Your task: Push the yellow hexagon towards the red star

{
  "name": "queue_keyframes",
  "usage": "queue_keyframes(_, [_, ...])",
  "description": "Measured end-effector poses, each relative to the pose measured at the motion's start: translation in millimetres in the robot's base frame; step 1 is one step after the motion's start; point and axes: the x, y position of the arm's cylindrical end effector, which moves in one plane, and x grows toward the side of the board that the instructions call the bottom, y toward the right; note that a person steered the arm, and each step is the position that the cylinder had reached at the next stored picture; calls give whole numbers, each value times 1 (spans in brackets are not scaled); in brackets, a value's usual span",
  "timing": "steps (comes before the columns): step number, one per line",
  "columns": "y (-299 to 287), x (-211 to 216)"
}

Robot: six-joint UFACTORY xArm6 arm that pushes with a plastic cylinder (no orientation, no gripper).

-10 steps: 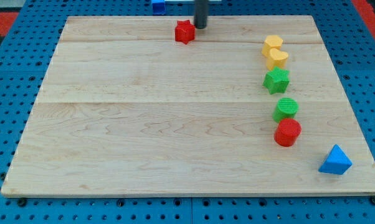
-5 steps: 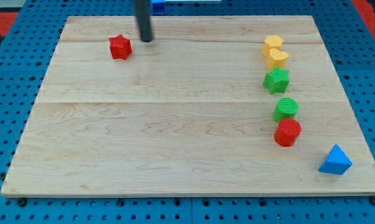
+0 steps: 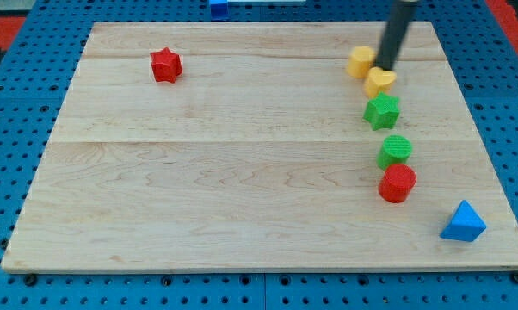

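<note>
The yellow hexagon (image 3: pixel 360 62) lies near the board's top right. My tip (image 3: pixel 387 65) stands just to its right, touching or almost touching it, directly above the yellow heart (image 3: pixel 380 82). The red star (image 3: pixel 165 65) lies far to the view's left, near the board's top edge, at about the same height as the hexagon.
Below the yellow heart a column runs down the board's right side: a green star (image 3: pixel 382 112), a green cylinder (image 3: pixel 396 151) and a red cylinder (image 3: pixel 397 182). A blue triangle (image 3: pixel 463 222) lies at the bottom right. A blue block (image 3: pixel 218 9) sits beyond the wooden board's (image 3: pixel 242 172) top edge.
My tip has swung from beside the red star across to the right of the yellow hexagon. The hexagon has shifted slightly left. The red star stays where it was pushed earlier.
</note>
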Motion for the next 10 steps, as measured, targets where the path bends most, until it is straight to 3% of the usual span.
queue_keyframes(1, [-7,-18])
queue_keyframes(2, [92,-34])
queue_keyframes(4, [-45,-56])
queue_keyframes(5, [-133,-34])
queue_keyframes(6, [-142,-30])
queue_keyframes(7, [-110,-21])
queue_keyframes(8, [-153,34])
queue_keyframes(9, [-202,51])
queue_keyframes(10, [-172,20])
